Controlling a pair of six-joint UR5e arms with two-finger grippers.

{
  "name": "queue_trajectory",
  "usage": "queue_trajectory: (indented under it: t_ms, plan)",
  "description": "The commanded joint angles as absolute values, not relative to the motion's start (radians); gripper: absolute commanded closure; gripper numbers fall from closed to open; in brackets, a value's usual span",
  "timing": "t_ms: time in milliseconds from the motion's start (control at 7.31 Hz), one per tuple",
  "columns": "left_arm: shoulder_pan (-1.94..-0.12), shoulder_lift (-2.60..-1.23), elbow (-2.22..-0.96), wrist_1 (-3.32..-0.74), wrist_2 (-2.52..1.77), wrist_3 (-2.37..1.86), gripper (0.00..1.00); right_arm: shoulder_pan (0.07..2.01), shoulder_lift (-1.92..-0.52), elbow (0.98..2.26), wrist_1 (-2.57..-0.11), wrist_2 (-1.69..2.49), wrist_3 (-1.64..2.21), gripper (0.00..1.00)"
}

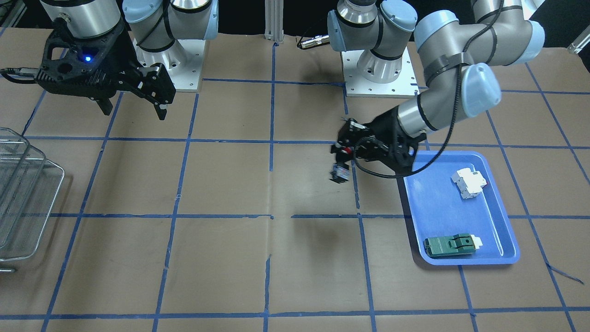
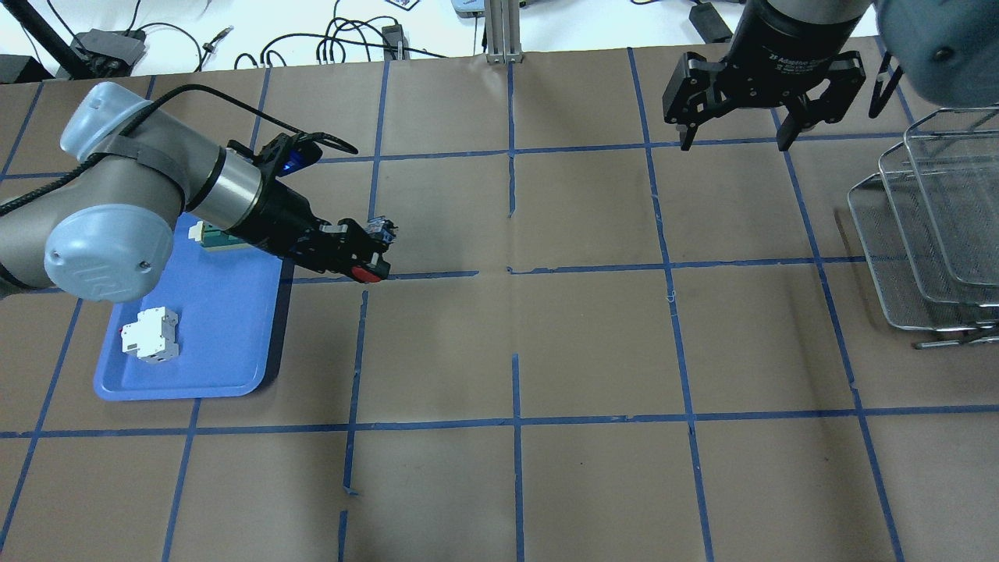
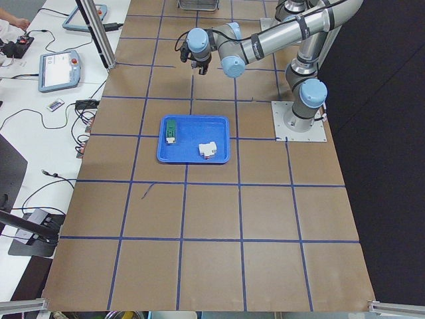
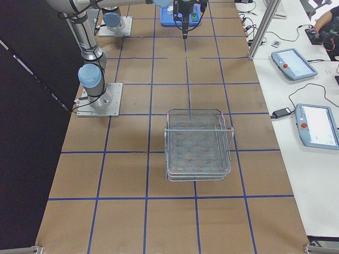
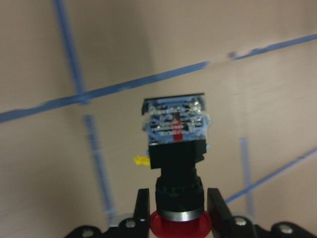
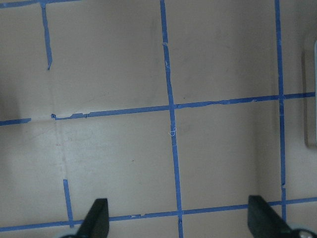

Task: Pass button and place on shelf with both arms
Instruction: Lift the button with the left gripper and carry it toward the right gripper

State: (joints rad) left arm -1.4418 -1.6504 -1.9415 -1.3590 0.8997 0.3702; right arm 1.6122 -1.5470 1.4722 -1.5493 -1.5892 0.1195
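Currently the left gripper (image 2: 360,251) has its jaws clamped on the red cap of the button (image 5: 177,148), held above the surface left of centre in the overhead view. The right gripper (image 2: 735,144) hangs upper right, jaws spread wide and empty, near the shelf (image 2: 897,257). Light, rigid plastic by the look; its protruding squarish contact block seems the likeliest hold for the receiver, not the smooth red cap
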Motion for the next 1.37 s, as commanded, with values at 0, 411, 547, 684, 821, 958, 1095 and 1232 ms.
queue_trajectory:
  t_ms: [0,411,547,684,821,958,1095,1232]
  plan:
    - [-1.567,-1.661,-1.95,-1.355,0.563,0.199,1.0,1.612,-1.546,1.473,-1.554,-1.589,0.12,0.0]
    - [-1.644,-1.68,-2.041,-1.291,0.207,0.192,1.0,1.6,-1.536,1.471,-1.554,-1.512,0.121,0.0]
    - [-1.651,-1.696,-2.083,-1.188,0.157,0.192,1.0,1.589,-1.534,1.47,-1.555,-1.452,0.129,0.0]
    - [-1.658,-1.712,-2.091,-1.125,0.108,0.189,1.0,1.571,-1.534,1.471,-1.555,-1.403,0.132,0.0]
    - [-1.664,-1.721,-2.092,-1.121,0.107,0.19,1.0,1.546,-1.534,1.473,-1.558,-1.312,0.132,0.0]
    - [-1.664,-1.724,-2.092,-1.121,0.106,0.19,1.0,1.543,-1.531,1.477,-1.596,-1.26,0.135,0.0]
    - [-1.664,-1.724,-2.091,-1.103,0.097,0.19,1.0,1.543,-1.52,1.514,-1.629,-1.173,0.141,0.0]
    - [-1.661,-1.732,-2.094,-1.079,0.05,0.192,1.0,1.545,-1.534,1.564,-1.693,-1.148,0.144,0.0]
